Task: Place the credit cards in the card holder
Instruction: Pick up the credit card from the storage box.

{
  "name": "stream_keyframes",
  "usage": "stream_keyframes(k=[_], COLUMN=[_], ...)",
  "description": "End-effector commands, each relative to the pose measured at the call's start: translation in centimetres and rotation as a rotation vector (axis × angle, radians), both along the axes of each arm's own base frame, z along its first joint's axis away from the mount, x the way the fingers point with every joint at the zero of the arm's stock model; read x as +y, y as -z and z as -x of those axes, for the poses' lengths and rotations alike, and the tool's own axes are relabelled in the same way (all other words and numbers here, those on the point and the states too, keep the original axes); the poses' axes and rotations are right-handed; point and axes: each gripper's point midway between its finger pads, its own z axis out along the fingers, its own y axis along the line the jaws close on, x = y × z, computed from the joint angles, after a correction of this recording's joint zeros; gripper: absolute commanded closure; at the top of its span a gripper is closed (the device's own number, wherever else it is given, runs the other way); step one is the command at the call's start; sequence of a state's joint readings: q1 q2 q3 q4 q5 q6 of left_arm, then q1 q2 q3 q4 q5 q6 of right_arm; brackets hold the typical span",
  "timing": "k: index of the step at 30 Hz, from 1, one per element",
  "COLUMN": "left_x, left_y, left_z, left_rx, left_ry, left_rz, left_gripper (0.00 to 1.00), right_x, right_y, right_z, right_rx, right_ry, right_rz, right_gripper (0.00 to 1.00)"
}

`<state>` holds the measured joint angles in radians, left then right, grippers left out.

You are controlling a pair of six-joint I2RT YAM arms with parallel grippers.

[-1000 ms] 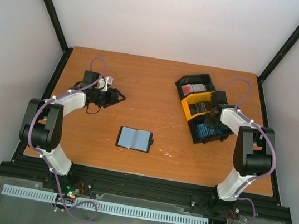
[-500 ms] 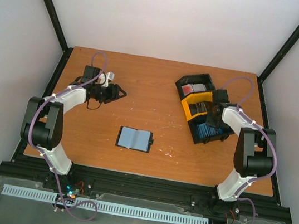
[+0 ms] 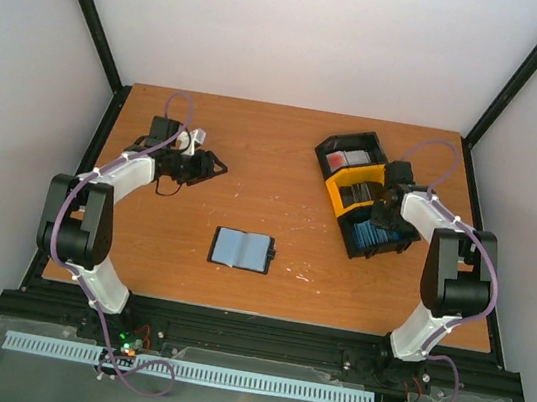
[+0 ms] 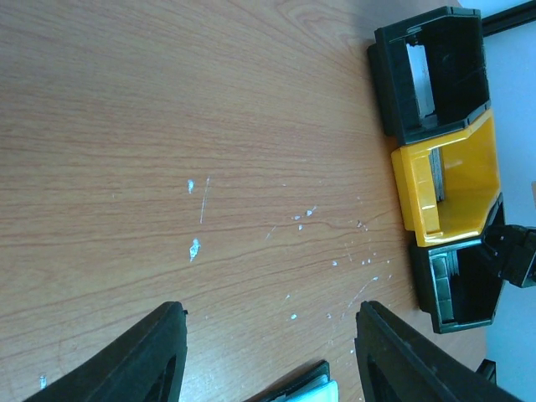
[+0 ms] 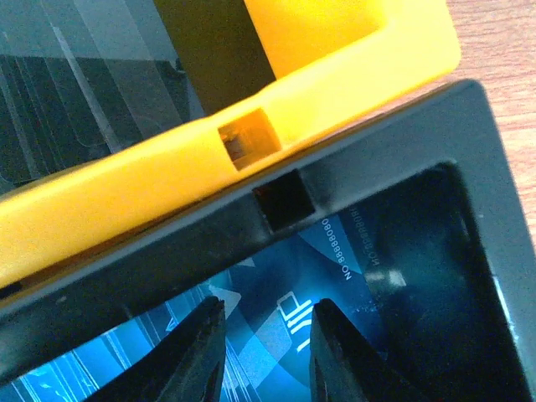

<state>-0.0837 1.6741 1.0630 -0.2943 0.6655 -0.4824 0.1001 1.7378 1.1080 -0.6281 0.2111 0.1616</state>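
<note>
The card holder (image 3: 242,250) lies open at the table's middle with a light blue card showing inside; its corner (image 4: 311,387) peeks in at the bottom of the left wrist view. Blue credit cards (image 5: 285,327) lean in a row in the near black tray (image 3: 380,239). My right gripper (image 5: 264,339) hangs open just above them, its fingers (image 5: 194,356) straddling the end card's printed face. Red-and-white cards (image 3: 348,158) fill the far black tray. My left gripper (image 3: 215,165) hovers open over bare wood at the left, holding nothing (image 4: 272,335).
The joined row of trays sits at the back right, with a yellow tray (image 3: 355,190) between the two black ones; it also shows in the left wrist view (image 4: 448,180). Black frame rails border the table. White scuff marks (image 4: 194,248) dot the wood.
My left gripper has shifted a little toward the back of the table and then held still. The right gripper stays in the near black tray with only a slight shift.
</note>
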Motion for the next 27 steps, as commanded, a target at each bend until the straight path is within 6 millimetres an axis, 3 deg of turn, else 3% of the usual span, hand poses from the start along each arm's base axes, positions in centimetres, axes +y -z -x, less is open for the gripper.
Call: stream_keyframes(k=[1, 9, 12, 16, 27], left_x=[0.2, 0.2, 0.1, 0.1, 0.0], left_y=[-2.3, -2.4, -2.3, -2.3, -2.3], left_z=[-1.1, -1.3, -1.4, -1.5, -1.6], left_rx=[-0.066, -0.067, -0.065, -0.064, -0.064], left_ry=[0.006, -0.001, -0.001, -0.001, -0.002], left_rz=[0.005, 0.016, 0.020, 0.026, 0.035], left_gripper=[0.43, 0.43, 0.43, 0.43, 0.43], right_x=[-0.4, -0.2, -0.4, -0.7, -0.9], right_y=[-0.1, 1.1, 1.3, 0.9, -1.0], right_z=[-0.6, -0.4, -0.4, -0.5, -1.1], right_rx=[-0.013, 0.015, 0.017, 0.005, -0.040], right_ry=[0.016, -0.004, 0.002, 0.010, 0.018], right_rz=[0.009, -0.001, 0.009, 0.027, 0.027], right_gripper=[0.71, 0.65, 0.67, 0.75, 0.76])
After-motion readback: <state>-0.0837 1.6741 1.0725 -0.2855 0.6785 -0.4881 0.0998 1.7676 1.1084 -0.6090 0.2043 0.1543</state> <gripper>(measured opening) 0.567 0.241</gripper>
